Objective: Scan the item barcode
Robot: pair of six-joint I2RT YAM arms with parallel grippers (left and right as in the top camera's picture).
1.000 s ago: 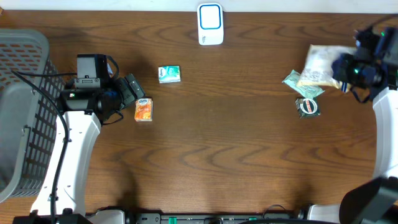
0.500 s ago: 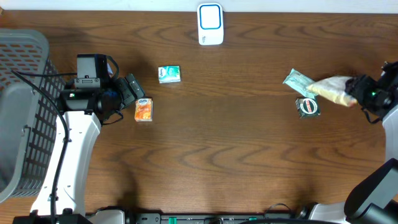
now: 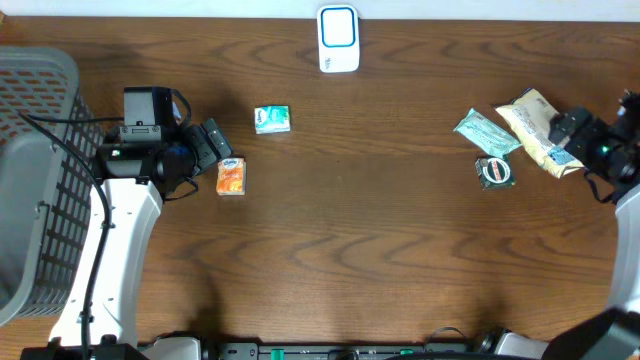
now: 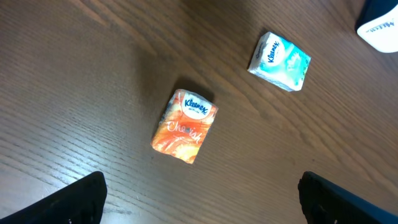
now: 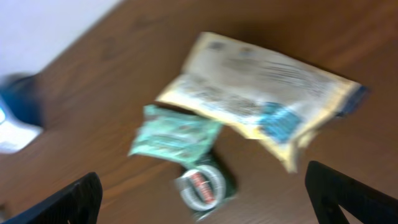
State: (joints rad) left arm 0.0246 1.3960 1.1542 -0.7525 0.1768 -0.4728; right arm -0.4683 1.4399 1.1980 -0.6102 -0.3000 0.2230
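Observation:
The white and blue barcode scanner (image 3: 338, 38) stands at the table's far edge. A beige bag (image 3: 525, 112) lies flat at the right, free of my right gripper (image 3: 562, 130), which is open just beside it. The right wrist view, blurred, shows the beige bag (image 5: 261, 93), a green packet (image 5: 174, 134) and a round dark item (image 5: 202, 183) ahead of the open right gripper (image 5: 208, 205). My left gripper (image 3: 215, 145) stands open next to an orange tissue pack (image 3: 231, 177). The left wrist view has the orange tissue pack (image 4: 185, 126) ahead of the empty left gripper (image 4: 205, 211).
A teal tissue pack (image 3: 272, 119) lies between the orange pack and the scanner. The green packet (image 3: 487, 133) and round dark item (image 3: 495, 172) sit left of the bag. A grey mesh basket (image 3: 40, 150) fills the left edge.
My right gripper has opened and let go of the beige bag, which now lies flat on the table beside the green packet. The left arm has not moved.

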